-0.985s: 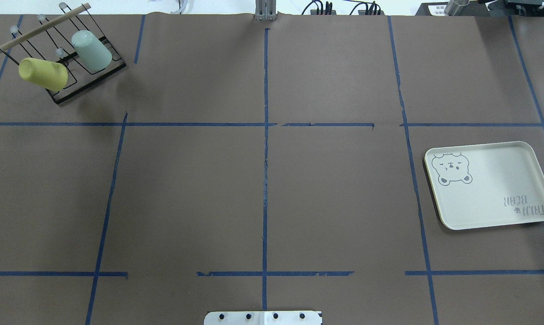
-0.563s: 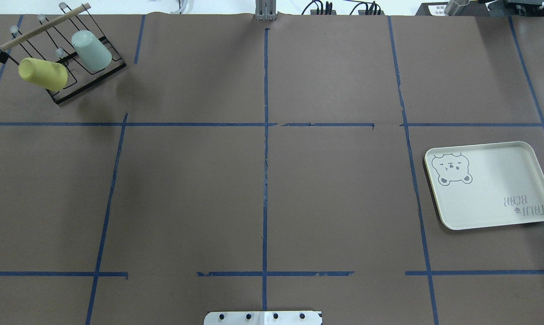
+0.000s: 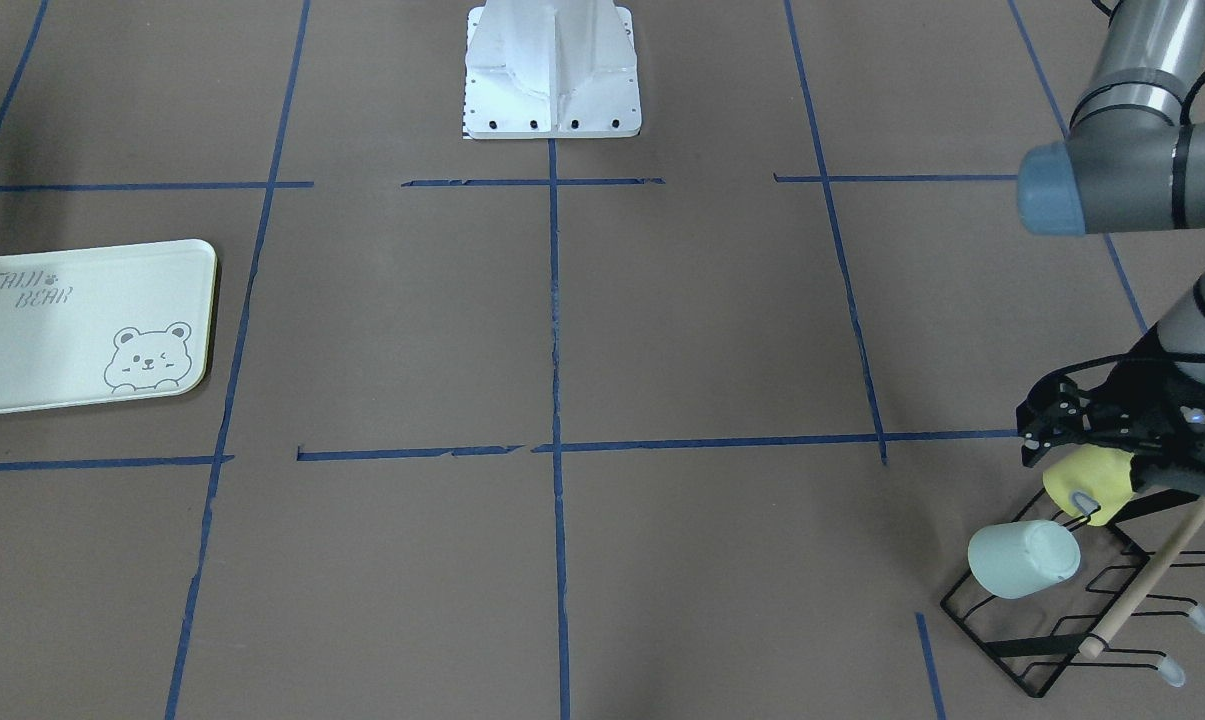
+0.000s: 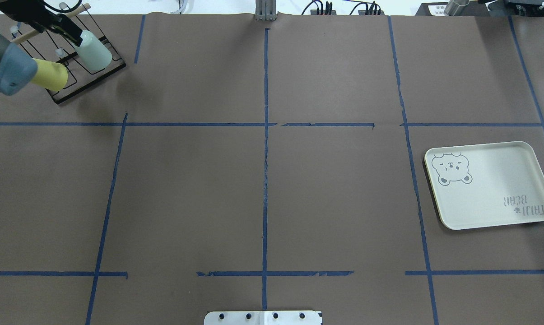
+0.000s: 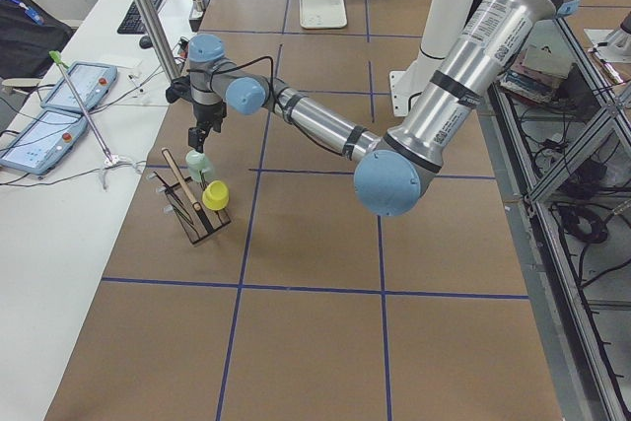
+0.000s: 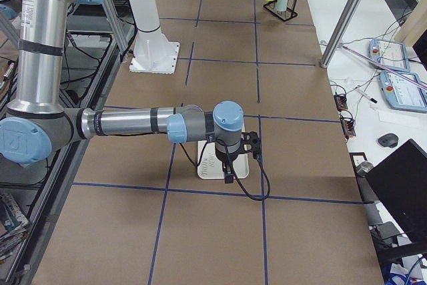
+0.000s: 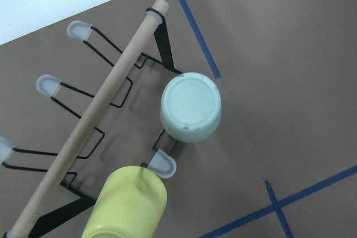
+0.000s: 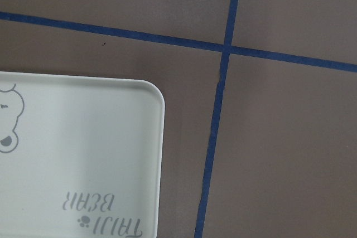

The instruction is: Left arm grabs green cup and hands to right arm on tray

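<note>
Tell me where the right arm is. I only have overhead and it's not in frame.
Observer: Right-side view shows it: right end effector hangs above the tray.
Operator: Left end effector on the green cup yet?
Observer: No. Left wrist view shows the green cup whole, base toward the camera, no fingers around it.
Operator: How close?
Observer: Left-side view: left end effector is still well above the cup and off to one side.

We find the rack (image 7: 106, 110) far left on the table (image 4: 335, 194), back cup (image 4: 95, 55) and front cup (image 4: 51, 76) on it; the tray (image 4: 493, 189) lies right.
</note>
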